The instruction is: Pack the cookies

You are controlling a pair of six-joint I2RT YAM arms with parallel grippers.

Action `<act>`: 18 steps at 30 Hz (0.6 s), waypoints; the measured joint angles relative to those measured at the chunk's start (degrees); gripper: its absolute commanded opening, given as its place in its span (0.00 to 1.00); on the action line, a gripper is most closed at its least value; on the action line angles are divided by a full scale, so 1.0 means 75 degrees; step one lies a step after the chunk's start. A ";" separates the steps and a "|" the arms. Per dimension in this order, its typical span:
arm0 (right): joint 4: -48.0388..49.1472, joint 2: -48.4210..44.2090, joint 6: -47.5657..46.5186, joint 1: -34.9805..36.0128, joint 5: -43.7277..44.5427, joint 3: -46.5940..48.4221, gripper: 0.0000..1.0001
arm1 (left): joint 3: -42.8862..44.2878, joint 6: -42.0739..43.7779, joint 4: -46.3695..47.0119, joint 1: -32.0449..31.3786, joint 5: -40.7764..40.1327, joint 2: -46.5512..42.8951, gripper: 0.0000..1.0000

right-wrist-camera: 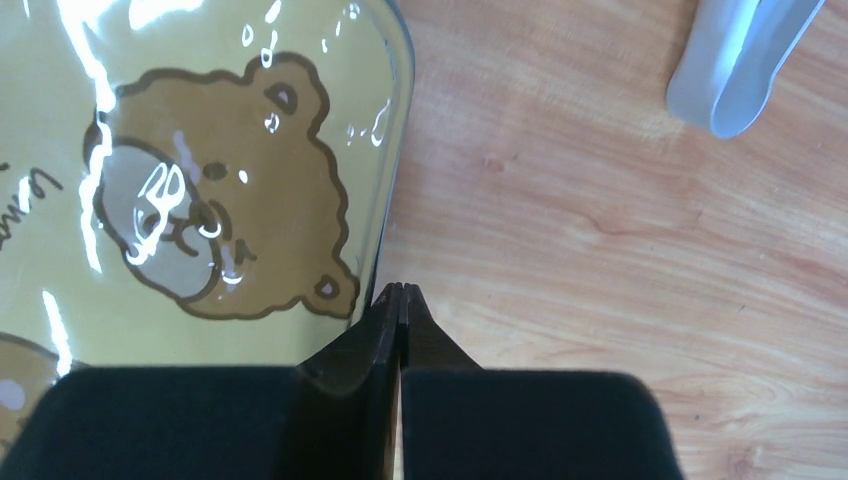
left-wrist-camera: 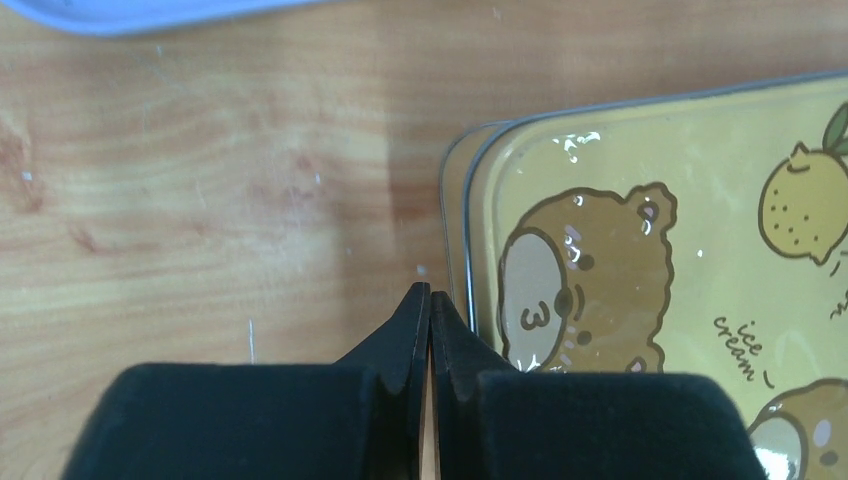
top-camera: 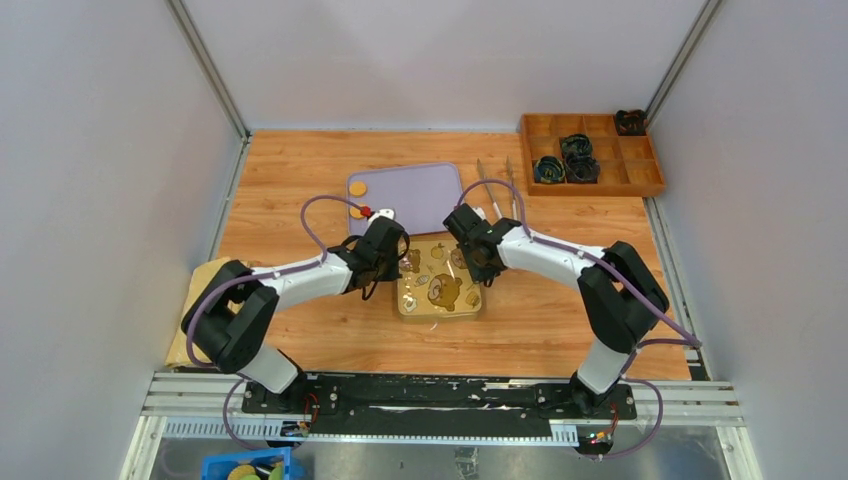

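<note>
The wooden tabletop (top-camera: pixel 300 170) carries a purple tray (top-camera: pixel 425 195) at its far side. Nearer the arms is the square bear-printed tin (top-camera: pixel 440 290), which seems to have its lid on. The left hand (left-wrist-camera: pixel 428 300) sits just beside the tin's left edge, fingers pressed together and holding nothing. The right hand (right-wrist-camera: pixel 400 295) mirrors it at the right edge, likewise pinched flat and empty. Two cookies (top-camera: pixel 357 187) lie on the tray's left end, outside the tin. The lid looks like the step in hand. Getting it off calls for parted fingers to catch its rim.
</note>
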 measured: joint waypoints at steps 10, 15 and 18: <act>-0.0560 -0.0373 0.0254 0.0676 0.0079 -0.0259 0.00 | -0.0259 -0.0099 -0.0874 -0.0574 -0.0300 -0.0530 0.05; -0.0866 -0.0504 0.0402 0.0968 0.0149 -0.0297 0.00 | -0.0256 -0.0108 -0.0947 -0.0580 -0.0411 -0.0542 0.04; -0.0997 -0.0498 0.0519 0.1043 0.0300 -0.0248 0.00 | -0.0166 -0.0254 -0.1183 -0.0635 -0.0670 -0.0542 0.04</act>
